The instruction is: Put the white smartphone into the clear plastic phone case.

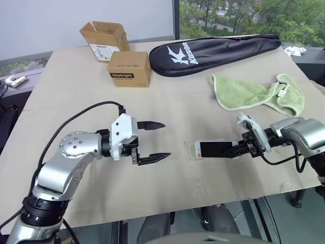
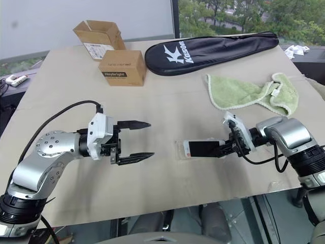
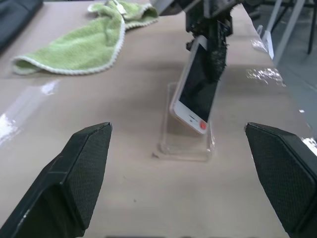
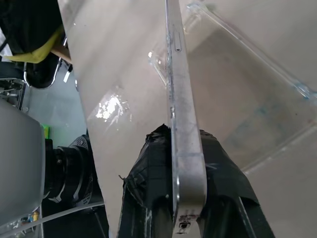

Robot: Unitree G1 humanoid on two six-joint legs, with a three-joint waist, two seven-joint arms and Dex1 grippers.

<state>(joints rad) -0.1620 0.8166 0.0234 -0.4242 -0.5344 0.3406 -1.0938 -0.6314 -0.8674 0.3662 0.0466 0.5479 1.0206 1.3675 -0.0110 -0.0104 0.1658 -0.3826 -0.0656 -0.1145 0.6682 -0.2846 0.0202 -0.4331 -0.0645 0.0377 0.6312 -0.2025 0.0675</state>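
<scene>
The white smartphone point(image 1: 213, 148) is pinched by one end in my right gripper point(image 1: 234, 151), which is shut on it. It tilts down toward the left, its free end with the red mark point(image 3: 202, 126) over the clear plastic phone case point(image 3: 184, 147). The case lies flat on the table, near the front edge and right of centre. From the right wrist, the phone's thin edge point(image 4: 179, 99) stands between the black fingers point(image 4: 143, 198), with the case point(image 4: 257, 94) beyond it. My left gripper point(image 1: 166, 140) hovers to the left of the case, open and empty, pointing at it.
A green towel point(image 1: 254, 91) lies behind the phone on the right. A black racket bag point(image 1: 213, 51) and two cardboard boxes point(image 1: 129, 68) point(image 1: 104, 36) sit at the back. The table's front edge point(image 1: 203, 198) runs close below both grippers.
</scene>
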